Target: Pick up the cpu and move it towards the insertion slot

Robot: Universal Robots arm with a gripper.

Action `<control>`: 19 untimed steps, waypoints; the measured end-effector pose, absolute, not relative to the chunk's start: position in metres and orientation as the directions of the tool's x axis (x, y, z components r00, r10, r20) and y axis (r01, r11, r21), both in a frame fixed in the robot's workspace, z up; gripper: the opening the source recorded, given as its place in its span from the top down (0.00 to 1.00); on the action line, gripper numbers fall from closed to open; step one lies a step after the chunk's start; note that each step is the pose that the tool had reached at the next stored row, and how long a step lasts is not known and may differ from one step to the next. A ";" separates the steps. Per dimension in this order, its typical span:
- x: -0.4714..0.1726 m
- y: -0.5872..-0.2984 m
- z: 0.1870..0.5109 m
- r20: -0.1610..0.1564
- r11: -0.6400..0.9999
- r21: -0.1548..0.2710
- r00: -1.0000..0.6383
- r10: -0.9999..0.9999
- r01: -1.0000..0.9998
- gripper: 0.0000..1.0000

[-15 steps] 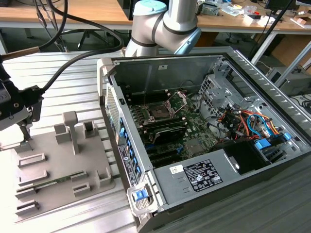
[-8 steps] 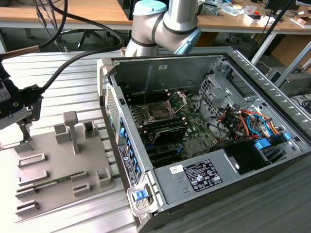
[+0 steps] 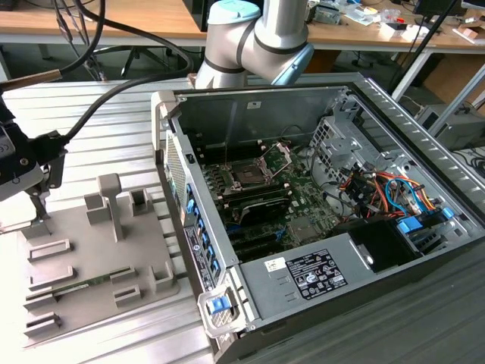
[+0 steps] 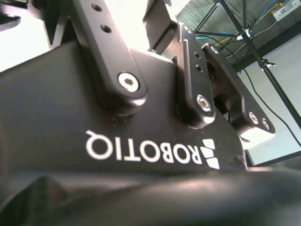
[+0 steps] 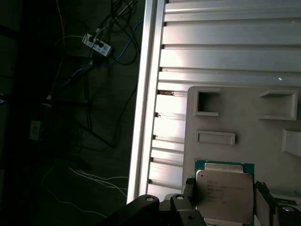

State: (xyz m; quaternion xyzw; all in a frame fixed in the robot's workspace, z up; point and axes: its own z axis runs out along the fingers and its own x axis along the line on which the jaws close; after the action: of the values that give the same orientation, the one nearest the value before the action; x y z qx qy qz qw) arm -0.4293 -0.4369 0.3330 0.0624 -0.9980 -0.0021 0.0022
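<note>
Over the fixture [image 3: 83, 243]: my claw [image 5: 225, 200] hangs at the side farthest from the case, at the exterior view's left edge
Claw: closed about halfway, fingers [image 5: 189, 187] drawn in against two opposite edges of the cpu [image 5: 223, 186]; I have hold of it
Cpu: flat, silvery top up, a green rim showing along one side, over the fixture's face near its edge; I cannot tell whether it is lifted clear or resting there
Fixture: pale grey slab with raised blocks and shallow pockets, lying on a ribbed metal table [image 3: 114, 152]
Slot [image 3: 248, 176]: to the exterior view's right of the fixture, well apart from it, on the board inside the case [image 3: 242, 117]; dark centre, its metal lid [image 3: 280, 155] tilted up
Case: open-sided, lying just beside the fixture on the exterior view's right
Arm [image 3: 258, 38]: pale blue and silver joint standing behind the case, beyond the fixture
</note>
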 end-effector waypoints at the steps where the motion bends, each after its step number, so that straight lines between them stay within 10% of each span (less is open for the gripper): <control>1: -0.429 -0.437 0.333 0.004 0.992 0.005 -0.992 -0.125 -0.125 0.45; 19: -0.429 -0.437 0.338 0.004 0.992 0.004 -0.992 -0.125 -0.125 0.45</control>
State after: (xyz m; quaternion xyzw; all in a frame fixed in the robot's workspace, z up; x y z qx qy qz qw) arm -0.4293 -0.4369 0.3383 0.0624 -0.9980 -0.0021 0.0022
